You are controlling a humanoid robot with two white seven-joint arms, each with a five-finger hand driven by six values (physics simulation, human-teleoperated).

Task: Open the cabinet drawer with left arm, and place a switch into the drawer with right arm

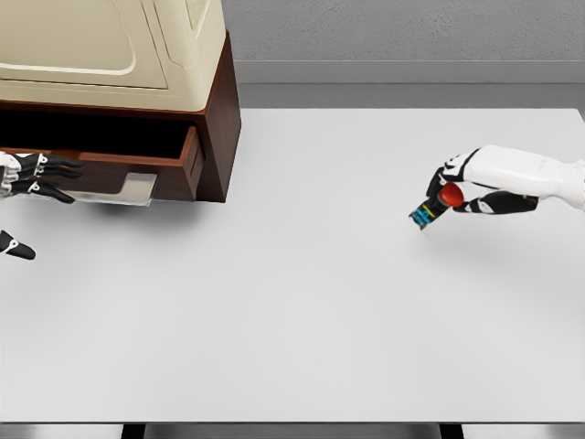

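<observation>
While the right hand [457, 194] pinches the switch [431, 210] (a small dark block with a red part) just above the table [302, 302], far right, the drawer [137, 169] stands pulled out at far left under a cream cabinet [119, 46]. The left hand [37, 178] shows extended fingers by the drawer front, grasping nothing. A loose pinch could drop the switch on the long crossing. The white table meets a grey wall [402, 32].

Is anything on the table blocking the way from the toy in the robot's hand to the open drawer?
Nothing visible does. The right hand holds the switch, and the white table between it and the open drawer is bare. The left hand is at the drawer's front.
</observation>
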